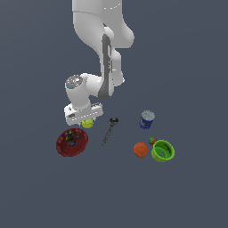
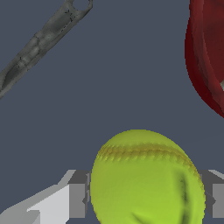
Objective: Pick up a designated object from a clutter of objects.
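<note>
The designated object, a yellow-green tennis ball [image 1: 88,124], sits right under the white hand, between the dark red plate and the wrench. In the wrist view the tennis ball [image 2: 146,175] fills the gap between my two grey fingers [image 2: 78,199], and both pads seem to touch its sides. My gripper [image 1: 86,121] is shut on the ball. The rest of the clutter of objects lies around it: a dark wrench [image 1: 109,130], a blue-white can [image 1: 146,120], an orange ball [image 1: 140,149], a green bowl [image 1: 163,151] and a tiny strawberry [image 1: 152,140].
A dark red plate [image 1: 71,142] with small dark items on it lies just beside the ball, on the exterior view's left; its rim [image 2: 205,65] is near in the wrist view. The wrench [image 2: 39,43] lies on the ball's other side. The floor is plain grey.
</note>
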Action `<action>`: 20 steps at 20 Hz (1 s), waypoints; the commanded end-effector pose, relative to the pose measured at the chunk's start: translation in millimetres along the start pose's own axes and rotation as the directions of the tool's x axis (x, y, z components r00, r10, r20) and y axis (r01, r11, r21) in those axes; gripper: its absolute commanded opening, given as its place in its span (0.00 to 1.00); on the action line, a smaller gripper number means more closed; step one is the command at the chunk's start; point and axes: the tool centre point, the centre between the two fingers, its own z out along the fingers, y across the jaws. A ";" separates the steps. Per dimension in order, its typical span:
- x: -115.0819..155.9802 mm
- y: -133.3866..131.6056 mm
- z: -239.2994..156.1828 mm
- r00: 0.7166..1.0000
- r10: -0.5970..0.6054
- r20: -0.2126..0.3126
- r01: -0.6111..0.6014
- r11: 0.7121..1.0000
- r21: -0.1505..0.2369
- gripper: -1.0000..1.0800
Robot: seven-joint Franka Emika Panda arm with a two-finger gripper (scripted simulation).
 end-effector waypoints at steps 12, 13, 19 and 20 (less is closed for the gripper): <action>3.1 2.9 -11.2 1.000 0.000 0.000 0.000 1.000 0.000 0.00; 4.1 3.8 -14.6 1.000 0.000 0.000 0.000 1.000 0.000 0.00; 12.0 12.1 -44.5 1.000 0.000 0.000 0.000 1.000 0.000 0.00; 13.8 13.9 -51.1 1.000 0.000 0.000 0.000 1.000 0.000 0.00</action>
